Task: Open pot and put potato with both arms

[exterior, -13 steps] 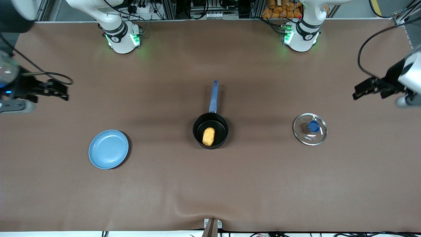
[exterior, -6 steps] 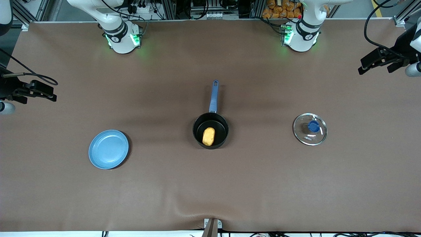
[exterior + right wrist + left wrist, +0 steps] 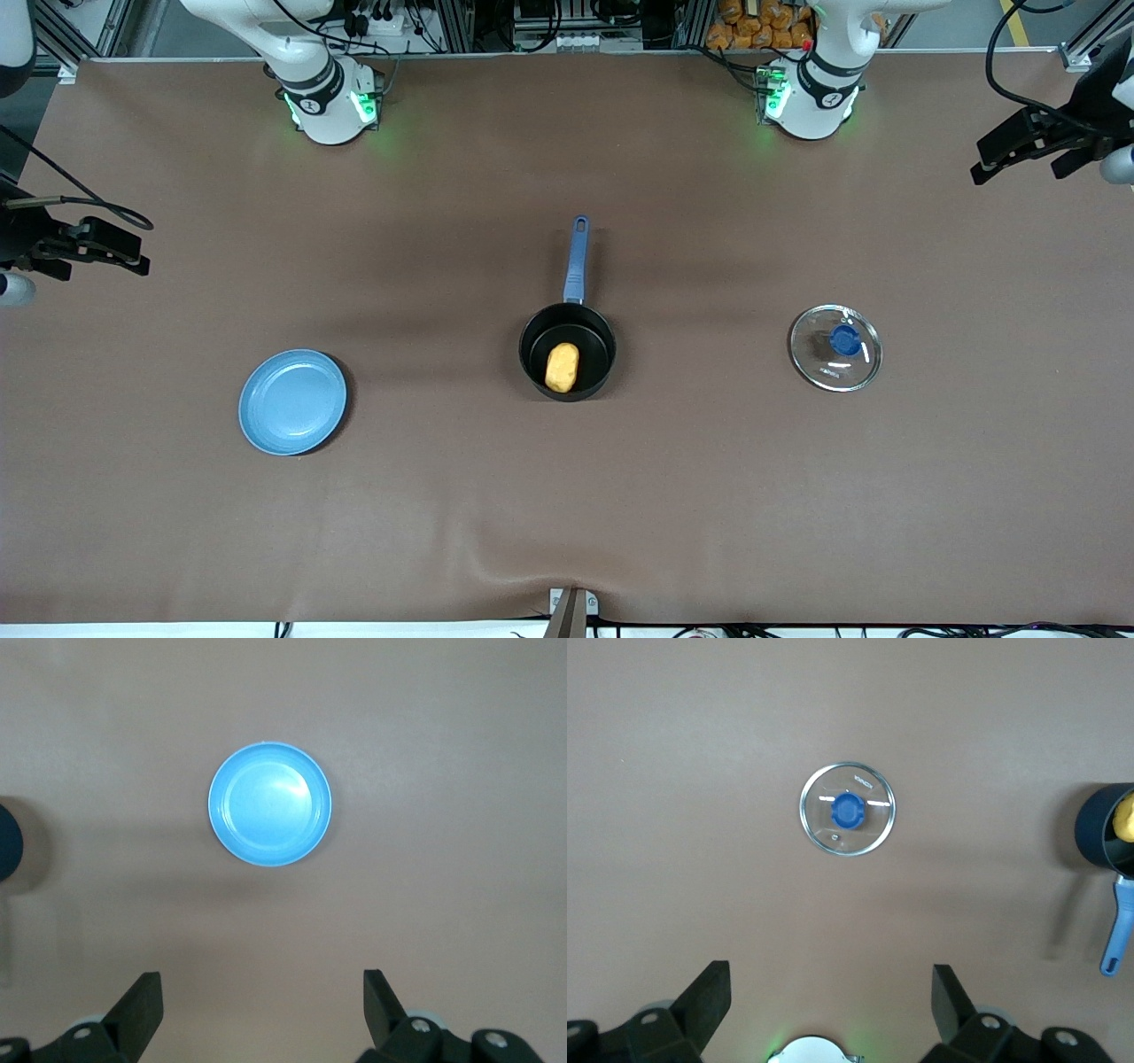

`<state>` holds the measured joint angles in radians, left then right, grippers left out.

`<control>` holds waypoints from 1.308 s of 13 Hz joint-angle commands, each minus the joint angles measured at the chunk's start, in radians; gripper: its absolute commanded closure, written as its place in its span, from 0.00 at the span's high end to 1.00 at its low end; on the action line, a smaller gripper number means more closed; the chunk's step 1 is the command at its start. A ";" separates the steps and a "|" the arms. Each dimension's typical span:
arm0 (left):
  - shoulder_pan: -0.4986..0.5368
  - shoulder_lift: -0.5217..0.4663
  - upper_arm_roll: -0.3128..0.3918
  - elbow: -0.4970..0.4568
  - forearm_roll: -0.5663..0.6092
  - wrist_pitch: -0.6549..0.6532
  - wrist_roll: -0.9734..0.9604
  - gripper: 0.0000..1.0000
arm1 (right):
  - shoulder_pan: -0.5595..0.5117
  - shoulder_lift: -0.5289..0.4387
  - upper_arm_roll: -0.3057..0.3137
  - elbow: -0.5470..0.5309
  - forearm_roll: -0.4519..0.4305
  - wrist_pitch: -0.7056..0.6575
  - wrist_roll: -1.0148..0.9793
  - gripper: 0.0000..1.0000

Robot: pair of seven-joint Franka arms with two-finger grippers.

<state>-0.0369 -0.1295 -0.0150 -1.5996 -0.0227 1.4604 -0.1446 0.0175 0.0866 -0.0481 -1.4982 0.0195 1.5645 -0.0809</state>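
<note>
On the brown tabletop (image 3: 709,496), nearest the front camera, lies one light-blue plate (image 3: 292,401). Slightly farther sit one lidless pot (image 3: 567,351) holding one potato (image 3: 562,367), and one glass lid (image 3: 835,347) toward the left arm's end. The wrist views show the fingers: left hand (image 3: 831,1005) and right hand (image 3: 262,1005) both spread wide, empty, raised over the tabletop's ends.

A matt brown cloth-like surface (image 3: 709,496) carries a black round saucepan (image 3: 567,351) with a dull dark finish, a smooth yellow-orange potato (image 3: 562,367), a glossy light-blue plate (image 3: 292,402) and a clear glass lid (image 3: 835,347) with a blue plastic-looking knob.
</note>
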 commanded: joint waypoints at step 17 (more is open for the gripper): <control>-0.004 -0.016 -0.022 -0.048 0.024 0.021 -0.001 1.00 | 0.047 -0.064 0.014 0.018 -0.009 0.072 0.115 1.00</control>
<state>-0.0411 -0.1412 -0.0333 -1.6446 -0.0204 1.4715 -0.1440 0.0575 0.0174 -0.0332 -1.4904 0.0189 1.6498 0.0318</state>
